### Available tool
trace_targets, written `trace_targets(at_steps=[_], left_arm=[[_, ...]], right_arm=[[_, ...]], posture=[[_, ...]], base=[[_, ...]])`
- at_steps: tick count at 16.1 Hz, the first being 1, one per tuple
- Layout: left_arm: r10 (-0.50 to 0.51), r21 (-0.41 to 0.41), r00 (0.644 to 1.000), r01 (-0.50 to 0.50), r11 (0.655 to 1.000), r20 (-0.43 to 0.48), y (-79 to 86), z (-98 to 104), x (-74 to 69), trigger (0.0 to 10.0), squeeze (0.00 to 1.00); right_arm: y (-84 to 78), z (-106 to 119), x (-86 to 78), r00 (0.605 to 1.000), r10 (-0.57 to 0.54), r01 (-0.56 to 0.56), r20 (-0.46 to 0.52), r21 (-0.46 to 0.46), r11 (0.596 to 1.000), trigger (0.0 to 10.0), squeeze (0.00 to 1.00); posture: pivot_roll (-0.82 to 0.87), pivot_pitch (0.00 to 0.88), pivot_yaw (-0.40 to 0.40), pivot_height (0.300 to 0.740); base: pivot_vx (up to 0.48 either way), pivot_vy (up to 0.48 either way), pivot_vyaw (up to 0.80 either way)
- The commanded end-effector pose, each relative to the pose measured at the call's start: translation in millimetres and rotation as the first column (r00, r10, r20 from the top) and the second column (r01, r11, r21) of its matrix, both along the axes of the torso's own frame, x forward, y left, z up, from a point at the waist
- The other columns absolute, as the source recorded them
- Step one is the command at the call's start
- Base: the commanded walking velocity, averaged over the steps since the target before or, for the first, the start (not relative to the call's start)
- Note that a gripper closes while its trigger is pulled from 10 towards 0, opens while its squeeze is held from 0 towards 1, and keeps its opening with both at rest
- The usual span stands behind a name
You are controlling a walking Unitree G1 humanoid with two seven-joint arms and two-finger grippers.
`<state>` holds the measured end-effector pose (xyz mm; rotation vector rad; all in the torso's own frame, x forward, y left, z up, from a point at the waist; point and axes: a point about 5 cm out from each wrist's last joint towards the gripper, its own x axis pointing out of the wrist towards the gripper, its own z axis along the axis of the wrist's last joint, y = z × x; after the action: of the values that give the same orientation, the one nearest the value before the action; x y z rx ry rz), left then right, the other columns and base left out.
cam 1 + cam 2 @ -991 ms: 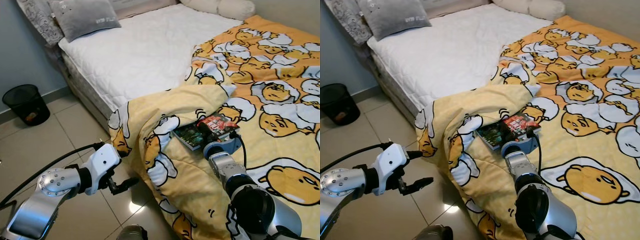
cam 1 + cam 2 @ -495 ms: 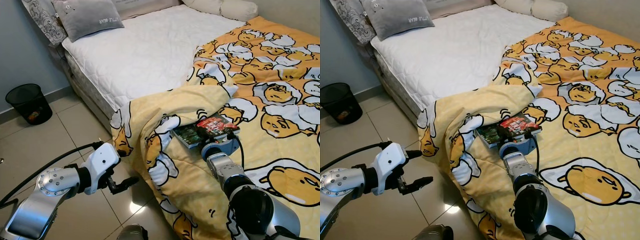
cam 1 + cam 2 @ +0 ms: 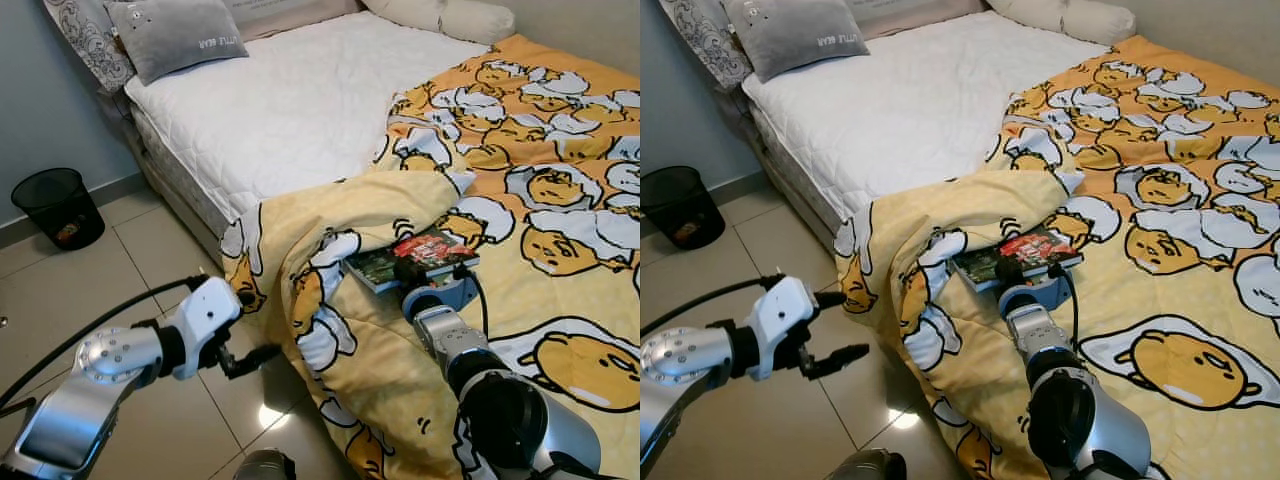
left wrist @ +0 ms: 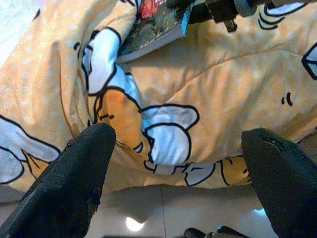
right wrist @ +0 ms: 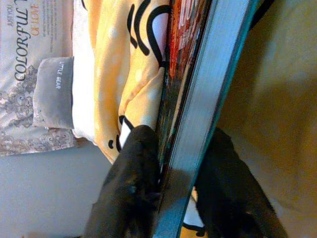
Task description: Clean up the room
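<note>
Glossy red-and-green-covered book (image 3: 412,259) lay flat on the rumpled yellow egg-print duvet (image 3: 540,180), near the bed's edge. Right gripper (image 3: 418,270) was clamped on the book's near edge, one black finger (image 5: 133,178) on each side of its pages, as seen in the right wrist view. Left gripper (image 3: 262,354) hung over the pale tiled floor (image 3: 90,270) beside the duvet's drooping fold, fingers (image 4: 74,173) spread wide, holding nothing. Black mesh wastebasket (image 3: 55,206) stood well apart by the wall.

- "LITTLE BEAR" in pale letters on grey pillow (image 3: 172,35), at head of bed.
- "COLORFUL" in large dark capitals on patterned pillow (image 5: 29,39), with smaller "JUST YOU" and orange "OF LOVE" beside.
- Book (image 3: 410,258) cover print too small to read.
</note>
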<state>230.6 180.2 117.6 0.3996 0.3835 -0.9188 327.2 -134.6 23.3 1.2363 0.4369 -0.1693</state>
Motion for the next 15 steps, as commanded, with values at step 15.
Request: trace_targets(at_steps=[15], left_arm=[[0.333, -0.175, 0.929, -0.305, 0.936, 0.163, -19.1, -15, 36.1, 10.0, 0.75]], right_arm=[[-58.3, 41, -10.9, 0.937, 0.091, 0.055, 0.336, -0.401, 0.914, 0.0, 0.00]], posture=[[0.04, 0.000, 0.097, 0.740]], base=[[0.000, 0.000, 0.00]])
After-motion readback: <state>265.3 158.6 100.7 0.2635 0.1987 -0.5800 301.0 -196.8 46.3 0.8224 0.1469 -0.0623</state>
